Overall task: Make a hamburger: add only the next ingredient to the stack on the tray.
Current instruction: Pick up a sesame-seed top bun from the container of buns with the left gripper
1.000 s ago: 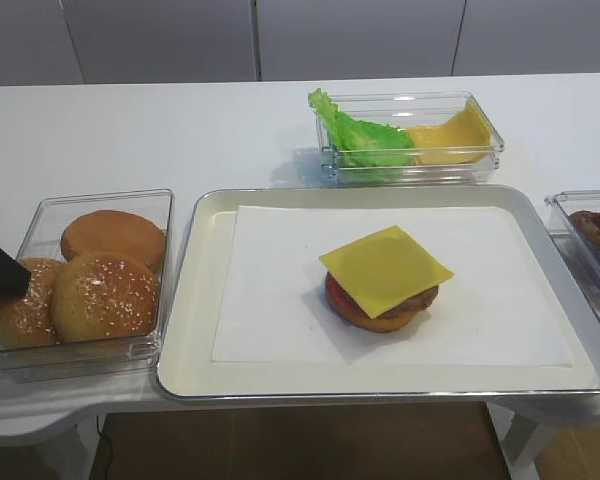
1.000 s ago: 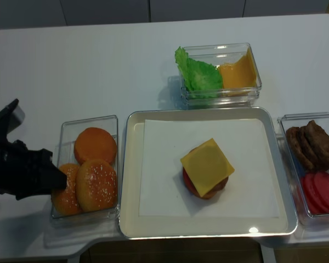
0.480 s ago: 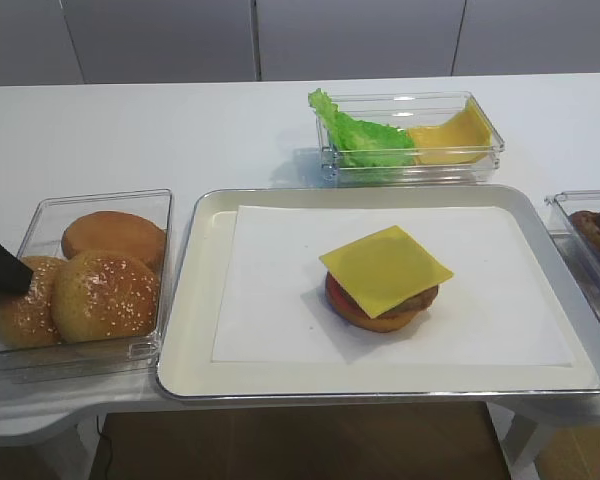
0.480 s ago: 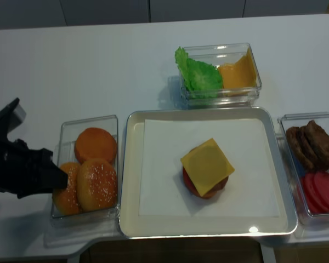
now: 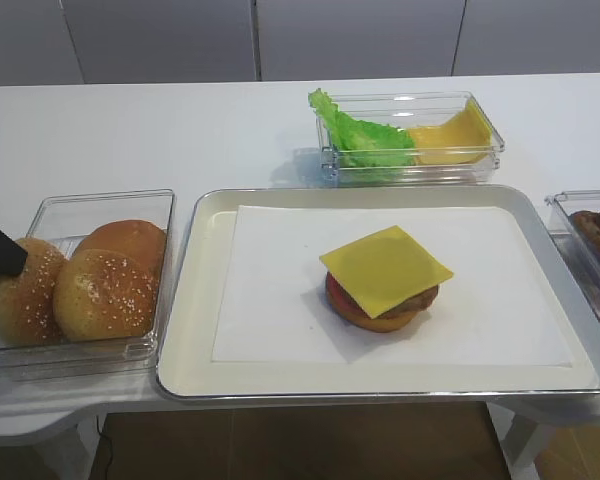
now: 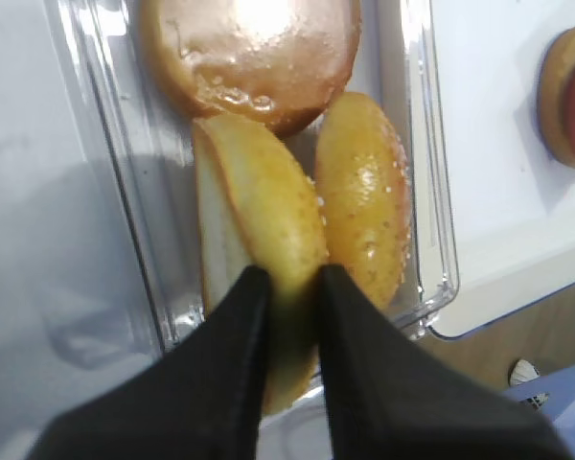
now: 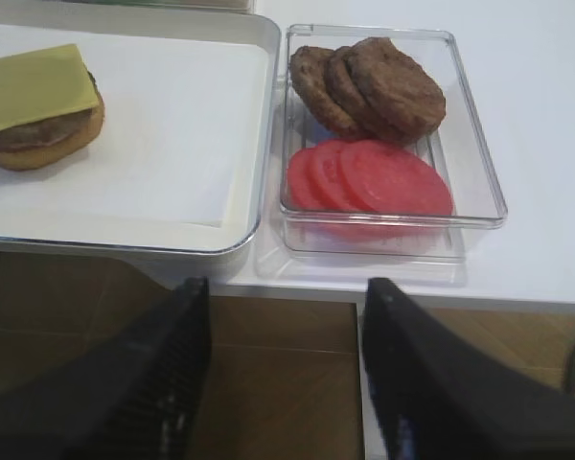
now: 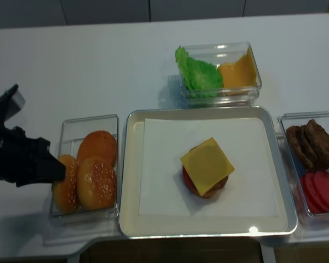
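Left wrist view: my left gripper (image 6: pixel 287 287) just pinched shut on the sesame bun top (image 6: pixel 264 240) — tipped on edge now.
Means: I'd say lift next — stack (image 5: pixel 385 280) still topless.

Even overhead light, bright on the white table (image 5: pixel 160 130); soft shadows fell just beside the clear bins, and a small hot glare spot sat on the tray (image 8: pixel 254 229) rim near its front edge. The realsense view ran dimmer and cooler, with darkened corners. Left wrist view was soft and blurred up close, with blown-out glare on the smooth bun (image 6: pixel 259 48); the right gripper (image 7: pixel 286 383) fingers were dark and out of focus.
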Robot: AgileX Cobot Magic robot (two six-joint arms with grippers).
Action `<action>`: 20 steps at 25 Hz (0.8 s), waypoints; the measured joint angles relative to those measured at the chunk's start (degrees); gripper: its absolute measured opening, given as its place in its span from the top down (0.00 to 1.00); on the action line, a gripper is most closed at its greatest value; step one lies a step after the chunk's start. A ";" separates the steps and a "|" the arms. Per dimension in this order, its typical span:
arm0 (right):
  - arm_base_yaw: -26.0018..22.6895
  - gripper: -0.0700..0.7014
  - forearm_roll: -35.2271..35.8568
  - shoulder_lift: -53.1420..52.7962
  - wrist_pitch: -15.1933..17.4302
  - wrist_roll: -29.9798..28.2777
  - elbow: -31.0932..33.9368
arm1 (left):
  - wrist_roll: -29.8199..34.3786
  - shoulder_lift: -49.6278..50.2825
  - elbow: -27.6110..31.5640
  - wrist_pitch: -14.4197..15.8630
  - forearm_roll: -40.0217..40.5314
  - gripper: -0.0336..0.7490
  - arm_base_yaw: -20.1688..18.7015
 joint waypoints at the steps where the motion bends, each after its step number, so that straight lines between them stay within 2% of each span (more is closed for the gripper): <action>1: 0.00 0.41 0.00 0.00 0.00 0.00 0.00 | 0.00 0.00 -0.31 0.18 0.13 0.82 0.00; 13: 0.00 0.41 0.00 0.00 0.00 0.00 0.00 | 0.00 -2.94 -2.27 1.20 -0.23 0.83 0.00; 20: 0.00 0.41 0.00 0.00 0.00 0.00 0.00 | 0.00 -4.98 -5.79 2.76 -2.97 0.83 0.00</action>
